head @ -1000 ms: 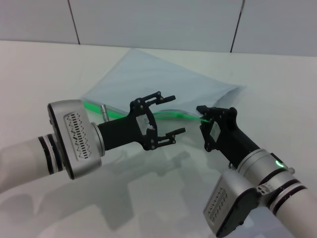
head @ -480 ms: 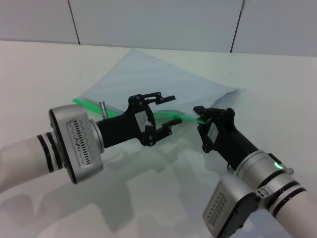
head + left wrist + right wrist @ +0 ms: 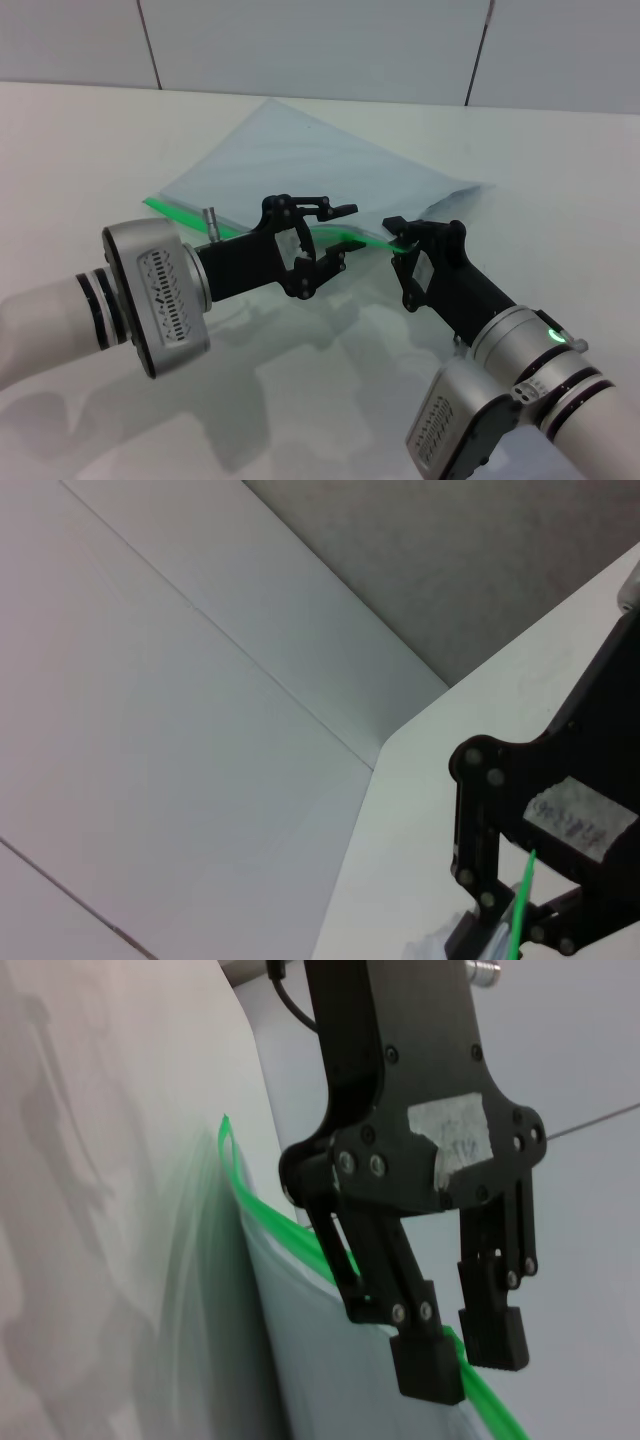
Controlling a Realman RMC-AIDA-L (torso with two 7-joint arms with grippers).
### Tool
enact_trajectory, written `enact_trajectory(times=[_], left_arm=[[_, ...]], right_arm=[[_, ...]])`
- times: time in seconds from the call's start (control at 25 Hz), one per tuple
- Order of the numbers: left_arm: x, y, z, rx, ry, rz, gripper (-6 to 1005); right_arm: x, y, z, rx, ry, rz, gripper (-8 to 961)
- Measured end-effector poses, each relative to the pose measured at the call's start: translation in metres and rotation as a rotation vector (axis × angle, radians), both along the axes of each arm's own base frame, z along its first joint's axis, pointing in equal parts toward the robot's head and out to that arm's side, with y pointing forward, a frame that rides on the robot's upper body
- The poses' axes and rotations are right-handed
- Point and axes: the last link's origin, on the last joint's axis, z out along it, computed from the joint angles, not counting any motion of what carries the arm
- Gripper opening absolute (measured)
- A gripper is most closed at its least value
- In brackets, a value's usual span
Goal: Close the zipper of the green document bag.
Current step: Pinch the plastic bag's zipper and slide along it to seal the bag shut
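Silver and black, the right gripper [image 3: 398, 247] sits lower right of the head view, its fingers pinching the end of the zipper [image 3: 262, 234]. Left of it at frame centre, the left gripper [image 3: 333, 236] has narrowed over the last second from a wide spread to a small gap straddling the green strip, apparently about to clamp and slide. Beyond both, the green document bag [image 3: 300, 165] has its near edge held up off the white table [image 3: 70, 140].
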Motion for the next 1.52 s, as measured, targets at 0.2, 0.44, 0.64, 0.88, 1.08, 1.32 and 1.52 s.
enact_trajectory(times=[0.2, 0.44, 0.64, 0.88, 1.08, 1.32, 1.52], left_arm=[[0.0006, -0.0003, -0.0007, -0.005, 0.006, -0.007, 340], [0.0013, -0.0006, -0.0015, -0.007, 0.007, -0.012, 317], [0.0002, -0.0018, -0.002, 0.009, 0.022, -0.029, 298], [-0.0004, -0.0024, -0.0024, 0.012, 0.027, -0.033, 174], [-0.001, -0.0021, -0.0025, 0.013, 0.03, -0.029, 157], [-0.0011, -0.0022, -0.0028, 0.013, 0.03, -0.028, 135], [-0.0009, -0.0025, -0.0034, 0.01, 0.031, -0.029, 102]], right_arm=[[-0.0004, -0.0004, -0.0004, -0.003, -0.001, 0.004, 46], [0.0, -0.0003, -0.0004, -0.003, -0.002, 0.003, 46], [-0.0001, -0.0004, -0.0005, -0.004, -0.003, 0.004, 47], [0.0, -0.0006, -0.0006, -0.004, -0.006, 0.005, 47], [-0.0002, -0.002, -0.0014, -0.009, -0.015, 0.021, 47], [-0.0001, -0.0024, -0.0015, -0.011, -0.016, 0.024, 46], [0.0, -0.0024, -0.0015, -0.011, -0.016, 0.024, 46]])
